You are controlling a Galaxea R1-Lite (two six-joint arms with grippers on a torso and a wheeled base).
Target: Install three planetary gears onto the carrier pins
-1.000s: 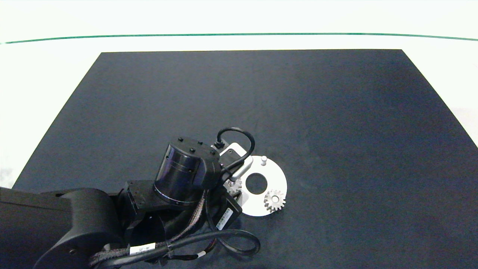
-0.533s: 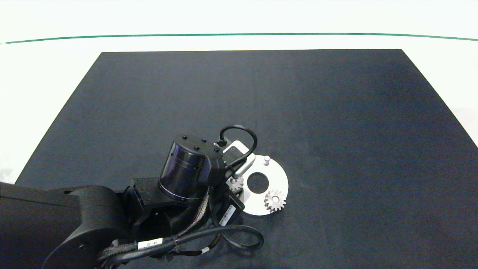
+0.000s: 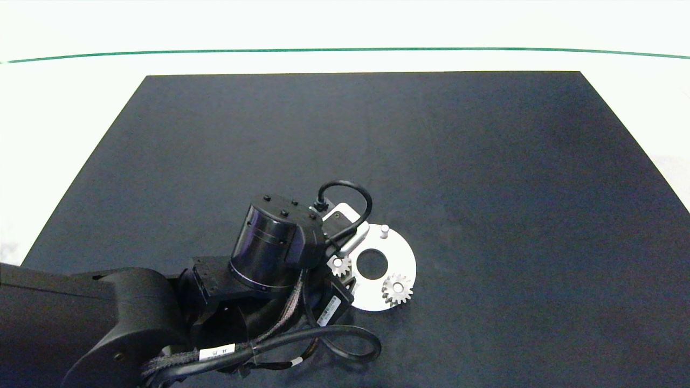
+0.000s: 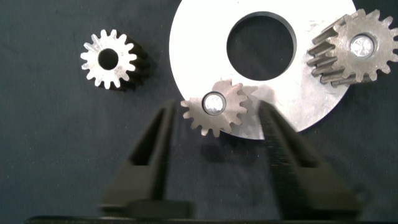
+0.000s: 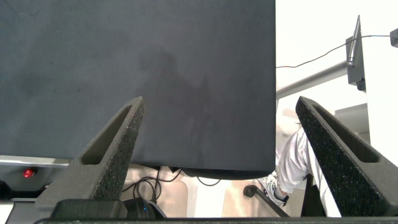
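In the half-second before, the gear at the disc's left edge had been partly hidden under the left pincer [image 4: 214,115]; it was now seen seated square on its pin, the pin's bright tip showing through the bore of this second gear [image 4: 216,107]. The left pincer was released: its fingers [image 4: 152,146] stood apart on either side of the gear, no longer touching the teeth.

A first gear [image 4: 356,48] was already mounted on another pin of the white disc [image 4: 205,37]. One carrier pin [image 3: 384,230] was left bare at the far side of the disc. The third gear [image 4: 111,60] lay flat on the dark tabletop [image 3: 485,188], just beside the disc.

Two of three placements were judged complete; fetching the loose gear was judged the remaining step.

The right pincer [image 5: 217,124] was held spread wide, well away past the tabletop edge, and a person's leg [image 5: 292,158] was visible beyond it.
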